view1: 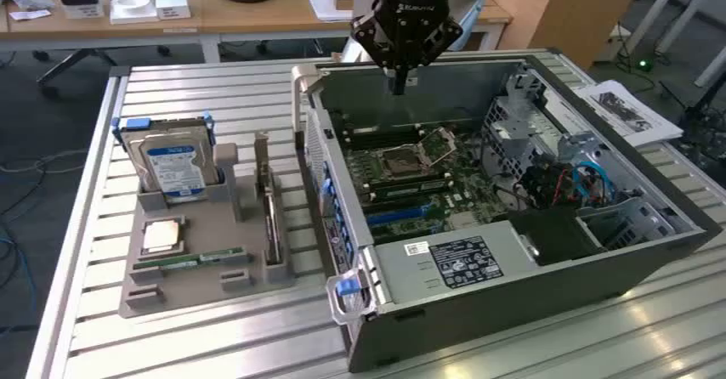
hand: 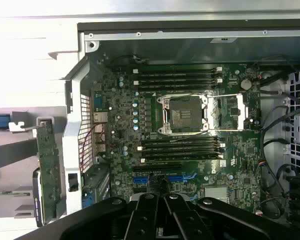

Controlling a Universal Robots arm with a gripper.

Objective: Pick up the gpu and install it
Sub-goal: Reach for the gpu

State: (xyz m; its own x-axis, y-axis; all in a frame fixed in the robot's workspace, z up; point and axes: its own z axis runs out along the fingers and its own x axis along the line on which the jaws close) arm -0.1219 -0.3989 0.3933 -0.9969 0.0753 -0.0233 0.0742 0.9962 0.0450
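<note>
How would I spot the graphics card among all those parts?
To the exterior view's left of the open computer case sits a grey parts holder. The gpu is the thin dark card standing on edge along the holder's side nearest the case, unlike the label-faced silver hard drive or the flat green RAM stick.
</note>
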